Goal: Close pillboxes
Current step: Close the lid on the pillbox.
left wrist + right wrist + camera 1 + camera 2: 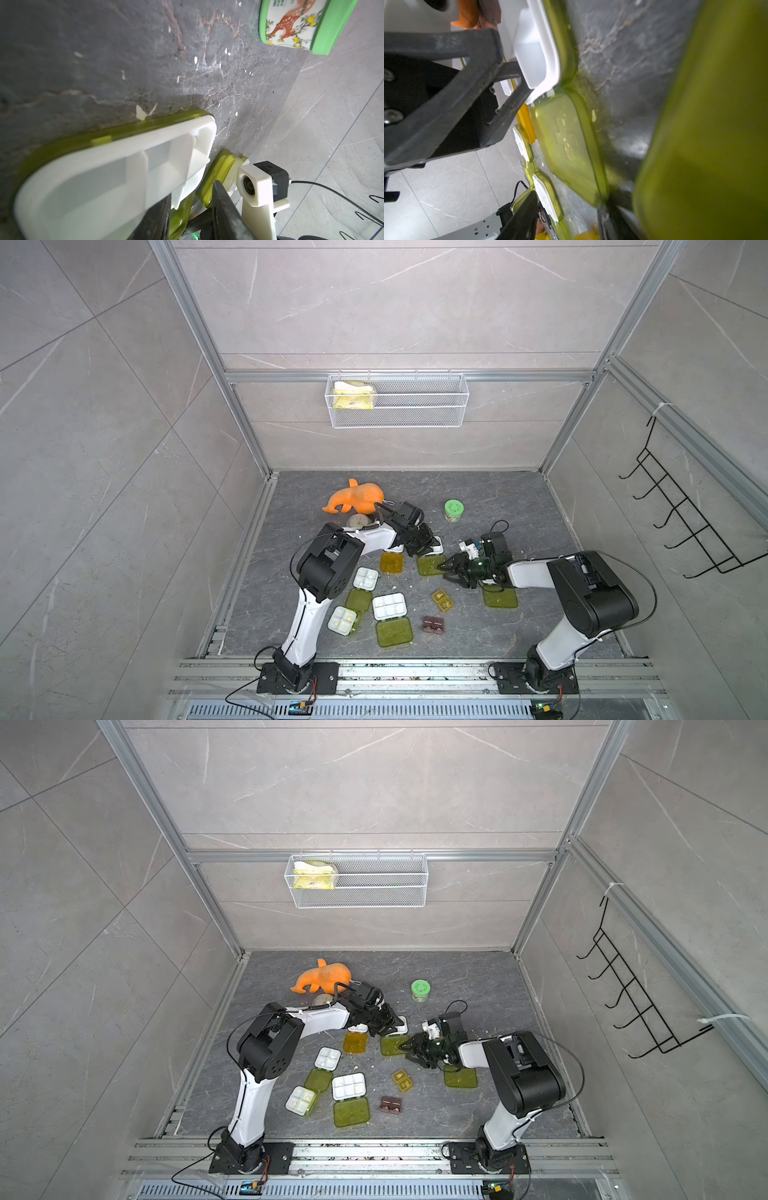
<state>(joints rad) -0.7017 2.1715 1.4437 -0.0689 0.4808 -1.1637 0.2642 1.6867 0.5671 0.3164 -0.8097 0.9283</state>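
Observation:
Several pillboxes lie open on the dark floor in both top views. The one being worked has a white tray (436, 548) (116, 166) and a yellow-green lid (430, 565) (566, 145) lying flat beside it. My left gripper (428, 549) (191, 193) is open, its fingers straddling the tray's hinge-side wall. My right gripper (445, 570) (568, 200) is open, one fingertip at the lid's free edge. Nearby are an orange lid (392, 563), a four-cell tray (365, 577), a six-cell tray (389, 606) and a small amber box (442, 600).
An orange toy (353, 499) and a green-lidded jar (454, 510) stand at the back. Another green lid (500, 597) lies under my right arm, and a dark brown box (433, 624) sits towards the front. A wire basket (397, 400) hangs on the back wall.

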